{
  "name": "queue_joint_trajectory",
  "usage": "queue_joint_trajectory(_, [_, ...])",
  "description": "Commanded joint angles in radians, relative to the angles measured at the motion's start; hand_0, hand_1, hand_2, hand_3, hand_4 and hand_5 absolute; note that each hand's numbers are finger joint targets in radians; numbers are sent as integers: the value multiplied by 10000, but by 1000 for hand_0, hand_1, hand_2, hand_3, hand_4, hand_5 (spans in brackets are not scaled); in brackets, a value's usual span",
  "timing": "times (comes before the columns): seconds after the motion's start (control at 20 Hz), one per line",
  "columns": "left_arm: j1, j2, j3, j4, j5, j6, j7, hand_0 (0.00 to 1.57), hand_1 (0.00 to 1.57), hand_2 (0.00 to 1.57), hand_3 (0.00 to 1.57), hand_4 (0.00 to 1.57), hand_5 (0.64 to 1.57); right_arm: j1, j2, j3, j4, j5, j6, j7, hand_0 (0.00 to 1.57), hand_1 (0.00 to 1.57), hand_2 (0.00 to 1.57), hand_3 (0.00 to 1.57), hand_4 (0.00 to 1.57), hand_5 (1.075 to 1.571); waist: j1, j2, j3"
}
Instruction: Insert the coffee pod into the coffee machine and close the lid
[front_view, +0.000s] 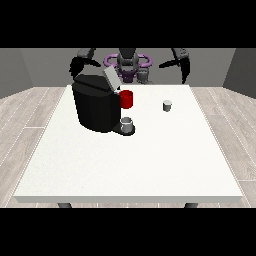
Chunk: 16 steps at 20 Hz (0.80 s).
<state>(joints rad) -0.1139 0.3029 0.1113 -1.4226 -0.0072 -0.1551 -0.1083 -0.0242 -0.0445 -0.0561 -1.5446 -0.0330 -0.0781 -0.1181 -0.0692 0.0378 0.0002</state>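
I cannot tell how the fingers lie on either hand. The hand at the view's right (183, 62) hangs high and far from the little gray pod (167, 105). The pod stands alone on the white surface (130, 165), right of the black coffee machine (95, 107), whose lid (111, 78) is up.

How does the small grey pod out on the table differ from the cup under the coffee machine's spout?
The coffee pod stands alone on bare table, apart from the coffee machine; the cup sits on the machine's black base, right against its body. The pod looks smaller and lighter, near white on top; the cup looks wider and darker grey. The pod lies nearer the hand at the view's right. Both stand upright, and no hand touches either.
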Motion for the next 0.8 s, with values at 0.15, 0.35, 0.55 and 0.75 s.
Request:
queue_joint_trajectory(0.15, [-942,781,494,2218,-302,-634,-388,0,0,0,0,0,1571,-99,311,465,-309,200,-97,-66,0,0,0,0,186,1571,-484,619,-7])
queue_joint_trajectory(0.35, [-1767,590,540,3423,-660,-199,-372,0,0,0,0,0,1571,-365,322,502,-217,310,-192,-297,0,0,0,0,233,1571,-729,1080,-5])
queue_joint_trajectory(0.55, [-2136,688,546,4514,-1103,-101,-498,0,0,0,0,0,1571,-351,435,848,-459,183,-515,730,0,0,0,0,259,1571,-607,731,-7])
queue_joint_trajectory(0.75, [-2664,771,42,4522,-1657,-233,125,0,0,0,0,0,1571,-1118,432,351,597,208,-681,331,0,0,0,0,352,1571,-327,1036,-3])
